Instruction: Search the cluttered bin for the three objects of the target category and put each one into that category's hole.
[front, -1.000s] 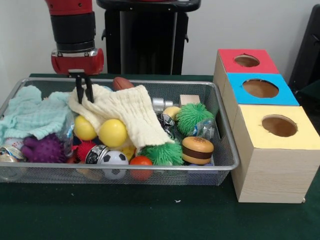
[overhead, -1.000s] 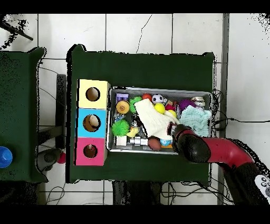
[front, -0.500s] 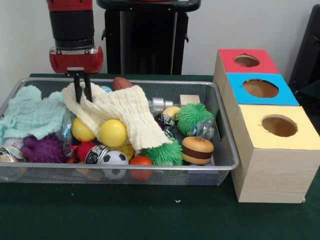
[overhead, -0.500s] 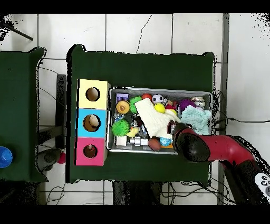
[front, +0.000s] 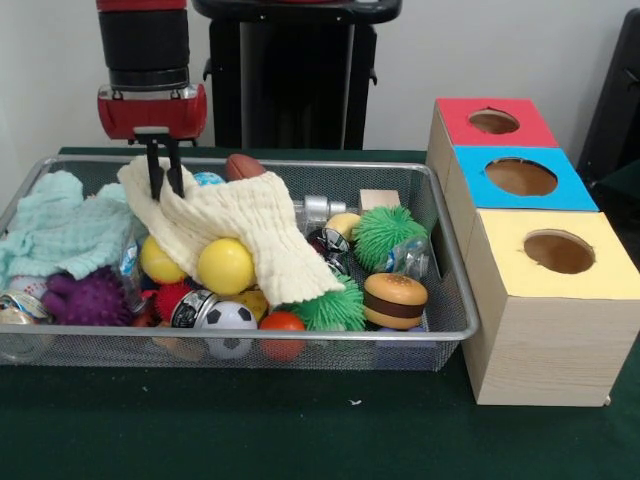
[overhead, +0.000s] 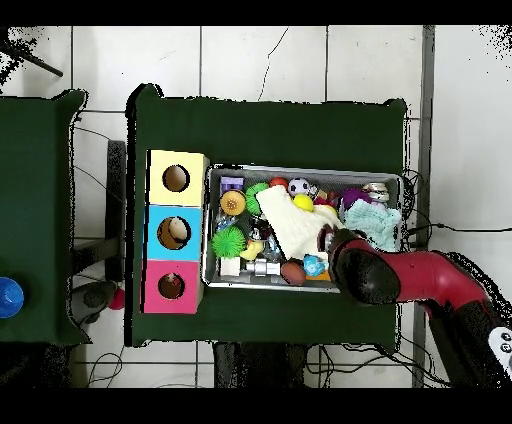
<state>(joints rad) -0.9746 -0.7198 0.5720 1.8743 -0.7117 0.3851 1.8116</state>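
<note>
Shallow rectangular silver wire-mesh bin (front: 452, 300), crowded edge to edge with toys. Black-fingered gripper (front: 164, 178) pinches the cream waffle-weave cloth (front: 245, 230) near the bin's far-left corner.

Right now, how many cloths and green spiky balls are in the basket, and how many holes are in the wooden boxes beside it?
Cloths: 2, the cream cloth and the mint cloth
Green spiky balls: 2
Box holes: 3, the red hole, blue hole and yellow hole
Total: 7
</note>
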